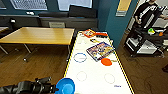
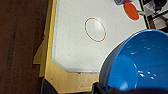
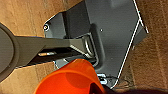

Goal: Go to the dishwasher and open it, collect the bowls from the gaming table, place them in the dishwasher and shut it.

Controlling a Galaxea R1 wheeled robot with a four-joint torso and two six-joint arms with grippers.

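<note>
The gaming table (image 1: 75, 62), white-topped with a yellowish edge, runs away from me in the head view. A bright blue bowl (image 1: 65, 85) hangs at its near left corner, with my left gripper (image 1: 55, 88) shut on its rim. The same blue bowl (image 2: 135, 65) looms large in the left wrist view, above the table corner (image 2: 62, 75). My right gripper (image 3: 100, 88) holds an orange bowl (image 3: 70, 80) over the robot's base and the wood floor. A blue circle is printed on the tabletop (image 1: 80, 57), mid-table. The dishwasher is out of view.
A flat orange round thing (image 1: 106, 61), a colourful game box (image 1: 100, 50) and a red box (image 1: 88, 32) lie on the gaming table. A wood-topped table (image 1: 37, 35) stands to the left. A person (image 1: 147, 11) stands behind a black cart (image 1: 145, 40) at the right.
</note>
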